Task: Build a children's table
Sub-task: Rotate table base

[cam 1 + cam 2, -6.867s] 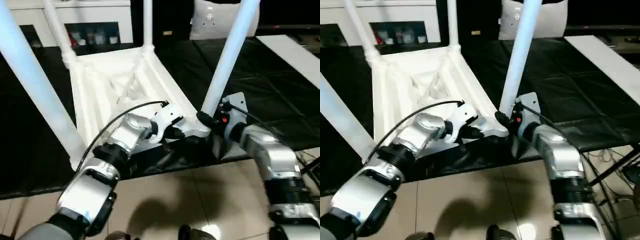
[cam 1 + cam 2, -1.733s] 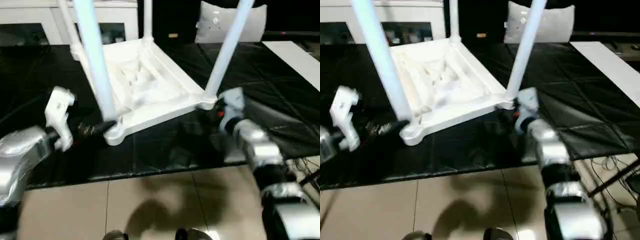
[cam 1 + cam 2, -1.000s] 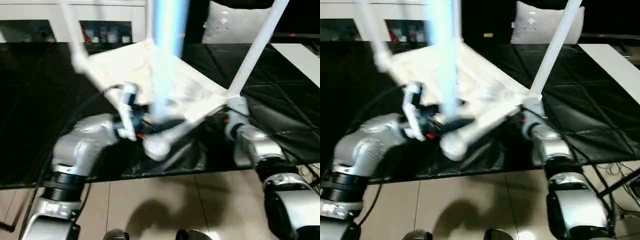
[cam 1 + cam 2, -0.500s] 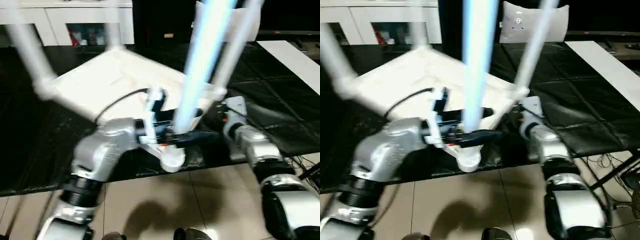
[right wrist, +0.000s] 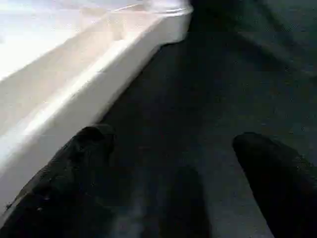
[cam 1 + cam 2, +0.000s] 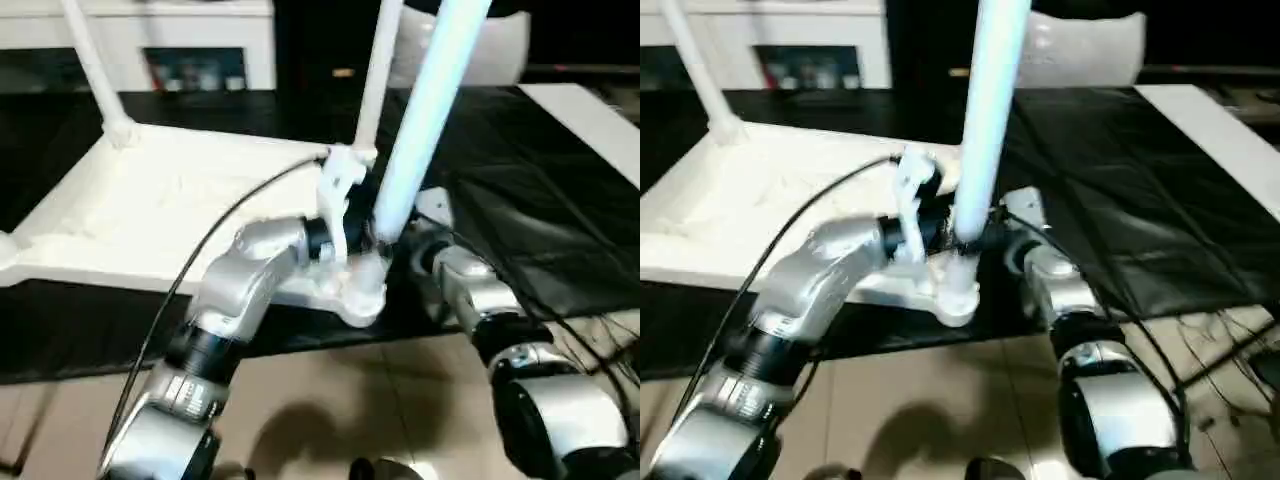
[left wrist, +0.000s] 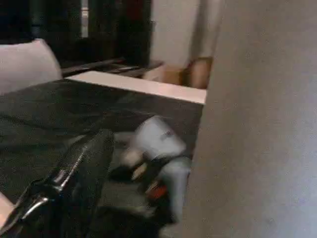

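Observation:
The children's table lies upside down on the black cover, its white tabletop (image 6: 170, 210) showing the ribbed underside. Three legs rise from the corners. The near leg (image 6: 420, 110) stands in the corner socket (image 6: 360, 295) at the table's front edge. My left gripper (image 6: 365, 238) is at the base of this leg. In the left wrist view one black finger (image 7: 74, 183) stands apart from the leg (image 7: 262, 124), so the gripper is open. My right gripper (image 6: 405, 242) sits just right of that corner. It is open over the black cover, its fingers (image 5: 94, 148) beside the tabletop's rim (image 5: 74, 89).
The black-covered work table (image 6: 540, 190) ends close to me, with tiled floor (image 6: 330, 420) below. A white cabinet (image 6: 200, 30) and a white cushion (image 6: 505, 50) stand at the back. A white strip (image 6: 600, 110) lies at the far right. A black cable (image 6: 200, 270) loops over my left forearm.
The tabletop has swung round and now lies flatter, spreading to the left. Its near corner and leg have moved right. My left gripper has come to that leg's base; the right arm barely moved.

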Available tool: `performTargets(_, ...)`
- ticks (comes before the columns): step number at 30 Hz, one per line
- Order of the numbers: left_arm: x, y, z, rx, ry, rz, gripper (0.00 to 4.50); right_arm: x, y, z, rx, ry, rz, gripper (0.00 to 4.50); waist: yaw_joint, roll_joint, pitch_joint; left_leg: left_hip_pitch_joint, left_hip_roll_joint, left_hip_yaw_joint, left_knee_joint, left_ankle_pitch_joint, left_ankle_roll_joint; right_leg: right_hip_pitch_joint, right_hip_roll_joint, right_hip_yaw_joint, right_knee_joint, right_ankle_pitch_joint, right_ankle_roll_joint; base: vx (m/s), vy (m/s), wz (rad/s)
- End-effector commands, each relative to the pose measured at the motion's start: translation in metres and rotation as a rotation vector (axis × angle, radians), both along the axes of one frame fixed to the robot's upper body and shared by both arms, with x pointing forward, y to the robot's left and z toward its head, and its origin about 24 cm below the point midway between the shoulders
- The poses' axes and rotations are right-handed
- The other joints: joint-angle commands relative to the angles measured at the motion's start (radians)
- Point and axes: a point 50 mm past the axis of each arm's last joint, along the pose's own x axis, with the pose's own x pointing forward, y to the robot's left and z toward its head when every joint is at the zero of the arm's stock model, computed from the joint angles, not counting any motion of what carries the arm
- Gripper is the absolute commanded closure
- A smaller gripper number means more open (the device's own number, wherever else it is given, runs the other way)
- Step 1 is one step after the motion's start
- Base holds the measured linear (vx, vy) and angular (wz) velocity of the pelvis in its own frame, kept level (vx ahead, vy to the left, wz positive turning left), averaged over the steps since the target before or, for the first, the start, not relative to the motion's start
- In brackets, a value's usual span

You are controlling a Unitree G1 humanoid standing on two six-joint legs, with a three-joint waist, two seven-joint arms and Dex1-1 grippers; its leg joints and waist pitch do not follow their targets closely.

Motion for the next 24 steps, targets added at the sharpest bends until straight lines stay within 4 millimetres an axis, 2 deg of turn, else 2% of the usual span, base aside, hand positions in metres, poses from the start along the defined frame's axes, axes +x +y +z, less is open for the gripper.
performTargets(1, 0.015, 0.021, -0.008, 0.053, -0.002, 0.160, 0.08, -0.005, -0.023, -0.001, 0.042, -0.021, -0.079, 0.00, 0.005, -0.012, -0.096, 0.003, 0.001, 0.011, -0.060, -0.225, 0.044, 0.074, -0.032, 0.032, -0.068, -0.355, -0.141, 0.000, 0.000, 0.00)
performTargets(5, 0.021, 0.029, -0.024, 0.096, 0.000, 0.244, 0.08, -0.015, -0.037, -0.002, 0.087, -0.046, -0.054, 0.00, 0.006, -0.016, -0.095, -0.004, -0.009, 0.012, -0.057, -0.225, 0.055, 0.076, -0.028, 0.025, -0.085, -0.434, -0.086, 0.000, 0.000, 0.00)
performTargets(6, 0.019, 0.028, -0.027, 0.096, 0.006, 0.236, 0.08, -0.017, -0.038, -0.002, 0.101, -0.051, -0.046, 0.00, 0.007, -0.011, -0.096, -0.006, -0.008, 0.010, -0.057, -0.217, 0.059, 0.077, -0.029, 0.024, -0.084, -0.446, -0.075, 0.000, 0.000, 0.00)
performTargets(7, 0.017, 0.026, -0.031, 0.083, 0.018, 0.222, 0.08, -0.019, -0.039, 0.000, 0.110, -0.068, -0.028, 0.00, 0.005, -0.016, -0.099, -0.011, -0.008, 0.010, -0.056, -0.204, 0.059, 0.078, -0.031, 0.022, -0.084, -0.449, -0.077, 0.000, 0.000, 0.00)
performTargets(8, 0.013, 0.024, -0.033, 0.054, 0.026, 0.198, 0.08, -0.021, -0.037, 0.003, 0.119, -0.095, 0.000, 0.00, 0.009, -0.006, -0.099, -0.008, -0.007, 0.009, -0.057, -0.201, 0.062, 0.077, -0.031, 0.022, -0.086, -0.445, -0.082, 0.000, 0.000, 0.00)
performTargets(9, 0.007, 0.023, -0.036, 0.021, 0.041, 0.168, 0.08, -0.025, -0.036, 0.008, 0.133, -0.130, 0.026, 0.00, 0.008, -0.004, -0.099, -0.006, -0.003, 0.009, -0.057, -0.205, 0.070, 0.072, -0.032, 0.024, -0.085, -0.427, -0.100, 0.000, 0.000, 0.00)
performTargets(11, -0.007, 0.024, -0.044, -0.042, 0.047, 0.122, 0.08, -0.034, -0.032, 0.016, 0.144, -0.183, 0.070, 0.00, 0.011, -0.003, -0.099, -0.007, 0.006, 0.006, -0.062, -0.205, 0.085, 0.073, -0.033, 0.027, -0.080, -0.364, -0.138, 0.000, 0.000, 0.00)
performTargets(12, -0.010, 0.025, -0.045, -0.051, 0.048, 0.119, 0.08, -0.035, -0.031, 0.017, 0.141, -0.190, 0.077, 0.00, 0.012, -0.002, -0.099, -0.005, 0.007, 0.006, -0.063, -0.212, 0.082, 0.073, -0.032, 0.026, -0.077, -0.363, -0.144, 0.000, 0.000, 0.00)
performTargets(13, -0.020, 0.033, -0.050, -0.100, 0.049, 0.144, 0.08, -0.045, -0.028, 0.023, 0.168, -0.193, 0.114, 0.00, 0.016, 0.000, -0.098, 0.002, 0.012, 0.005, -0.065, -0.231, 0.082, 0.071, -0.033, 0.028, -0.079, -0.362, -0.150, 0.000, 0.000, 0.00)
performTargets(15, -0.025, 0.037, -0.051, -0.115, 0.049, 0.162, 0.08, -0.051, -0.028, 0.025, 0.181, -0.182, 0.119, 0.00, 0.016, 0.000, -0.096, 0.000, 0.015, 0.003, -0.070, -0.239, 0.079, 0.072, -0.032, 0.030, -0.075, -0.353, -0.151, 0.000, 0.000, 0.00)
performTargets(16, -0.028, 0.040, -0.052, -0.119, 0.048, 0.173, 0.08, -0.054, -0.028, 0.025, 0.189, -0.173, 0.118, 0.00, 0.011, 0.003, -0.095, 0.007, 0.011, 0.006, -0.069, -0.273, 0.067, 0.063, -0.028, 0.027, -0.084, -0.404, -0.136, 0.000, 0.000, 0.00)
performTargets(17, -0.036, 0.047, -0.052, -0.135, 0.054, 0.199, 0.08, -0.063, -0.028, 0.026, 0.170, -0.166, 0.114, 0.00, 0.012, 0.003, -0.094, 0.008, 0.011, 0.006, -0.070, -0.283, 0.060, 0.064, -0.029, 0.026, -0.087, -0.425, -0.126, 0.000, 0.000, 0.00)
performTargets(18, -0.045, 0.054, -0.051, -0.151, 0.059, 0.222, 0.08, -0.072, -0.027, 0.027, 0.152, -0.159, 0.112, 0.00, 0.017, -0.003, -0.088, 0.005, 0.015, 0.003, -0.073, -0.294, 0.046, 0.067, -0.035, 0.027, -0.088, -0.462, -0.104, 0.000, 0.000, 0.00)
performTargets(19, -0.052, 0.061, -0.049, -0.161, 0.055, 0.244, 0.08, -0.079, -0.026, 0.027, 0.145, -0.153, 0.107, 0.00, 0.016, -0.006, -0.082, 0.003, 0.015, 0.004, -0.076, -0.305, 0.041, 0.063, -0.034, 0.028, -0.094, -0.501, -0.083, 0.000, 0.000, 0.00)
performTargets(20, -0.058, 0.065, -0.048, -0.167, 0.051, 0.260, 0.08, -0.085, -0.025, 0.028, 0.141, -0.149, 0.103, 0.00, 0.016, -0.003, -0.083, 0.005, 0.016, 0.002, -0.077, -0.306, 0.033, 0.062, -0.033, 0.029, -0.091, -0.508, -0.074, 0.000, 0.000, 0.00)
performTargets(21, -0.068, 0.074, -0.047, -0.172, 0.049, 0.300, 0.08, -0.094, -0.023, 0.029, 0.136, -0.137, 0.105, 0.00, 0.012, -0.005, -0.079, 0.004, 0.012, 0.003, -0.077, -0.327, 0.031, 0.057, -0.029, 0.026, -0.099, -0.548, -0.047, 0.000, 0.000, 0.00)
performTargets(22, -0.074, 0.081, -0.048, -0.172, 0.049, 0.343, 0.08, -0.101, -0.021, 0.029, 0.125, -0.128, 0.108, 0.00, 0.011, -0.004, -0.081, 0.002, 0.012, 0.001, -0.078, -0.330, 0.027, 0.060, -0.029, 0.025, -0.099, -0.557, -0.035, 0.000, 0.000, 0.00)
performTargets(24, -0.085, 0.094, -0.047, -0.173, 0.043, 0.451, 0.08, -0.113, -0.016, 0.029, 0.112, -0.116, 0.103, 0.00, -0.004, -0.006, -0.073, 0.004, 0.000, 0.002, -0.071, -0.379, 0.020, 0.046, -0.021, 0.012, -0.123, -0.665, 0.031, 0.000, 0.000, 0.00)
